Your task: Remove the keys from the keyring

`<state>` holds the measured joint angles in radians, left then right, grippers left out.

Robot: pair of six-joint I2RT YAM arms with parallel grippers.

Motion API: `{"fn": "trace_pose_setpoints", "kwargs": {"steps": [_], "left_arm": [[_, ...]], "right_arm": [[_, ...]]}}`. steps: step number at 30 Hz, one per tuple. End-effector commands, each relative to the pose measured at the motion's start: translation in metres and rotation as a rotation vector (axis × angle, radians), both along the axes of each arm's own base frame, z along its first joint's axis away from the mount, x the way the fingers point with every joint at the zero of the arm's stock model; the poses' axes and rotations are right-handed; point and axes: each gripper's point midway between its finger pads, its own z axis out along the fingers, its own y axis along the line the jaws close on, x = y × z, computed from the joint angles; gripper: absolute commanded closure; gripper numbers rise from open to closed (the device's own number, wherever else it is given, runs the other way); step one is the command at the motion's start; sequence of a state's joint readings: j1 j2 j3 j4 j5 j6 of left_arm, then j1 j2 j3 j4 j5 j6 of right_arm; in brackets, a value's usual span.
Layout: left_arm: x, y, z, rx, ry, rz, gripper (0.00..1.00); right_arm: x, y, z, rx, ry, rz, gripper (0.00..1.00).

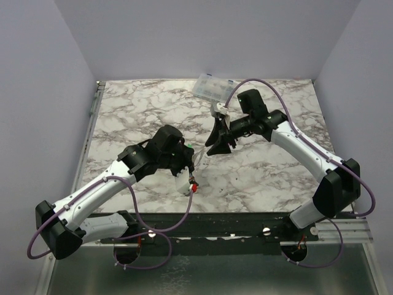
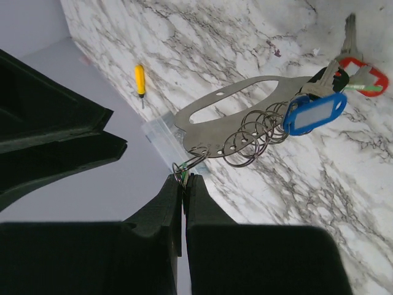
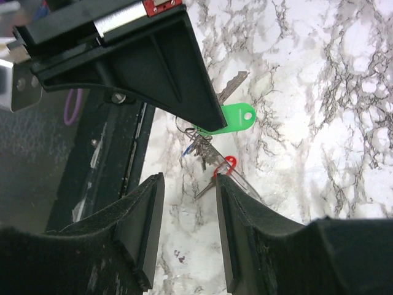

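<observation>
The keyring [image 2: 236,114], a flat grey metal loop, hangs over the marble table [image 1: 147,110] with several split rings [image 2: 252,138] on it. A blue-tagged key [image 2: 313,114] and a red-tagged key [image 2: 365,77] hang from those rings. My left gripper [image 2: 183,179] is shut on the green-tagged key [image 3: 230,118] and its ring, and holds the whole bunch [image 1: 195,166] up. My right gripper [image 3: 187,230] is open just to the right of it [image 1: 218,142], with nothing between its fingers. The keyring [image 3: 242,181] shows edge-on beyond its fingers [image 3: 230,233]. A yellow-handled screwdriver [image 2: 140,80] lies apart on the table.
A clear plastic compartment box [image 1: 212,88] lies at the back of the table, behind the right arm. A metal rail [image 1: 92,117] edges the table's left side, and a black bar [image 1: 233,221] runs along the near edge between the arm bases.
</observation>
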<state>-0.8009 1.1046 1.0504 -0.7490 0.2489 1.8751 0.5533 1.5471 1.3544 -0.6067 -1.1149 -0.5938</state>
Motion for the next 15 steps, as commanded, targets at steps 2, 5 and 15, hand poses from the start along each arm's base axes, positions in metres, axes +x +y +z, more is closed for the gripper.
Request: {"fn": "trace_pose_setpoints", "kwargs": {"steps": [2,5,15], "left_arm": [[-0.009,-0.017,0.024,-0.058,-0.178,-0.188,1.00],[-0.011,-0.020,0.025,-0.055,-0.203,-0.216,1.00],[-0.011,-0.022,0.025,-0.044,-0.233,-0.237,1.00]], "right_arm": [[-0.004,0.007,0.002,0.012,-0.096,0.089,0.51],[-0.008,0.010,0.003,0.016,-0.104,0.111,0.51],[-0.022,0.020,-0.008,0.015,-0.031,0.133,0.64]]}}
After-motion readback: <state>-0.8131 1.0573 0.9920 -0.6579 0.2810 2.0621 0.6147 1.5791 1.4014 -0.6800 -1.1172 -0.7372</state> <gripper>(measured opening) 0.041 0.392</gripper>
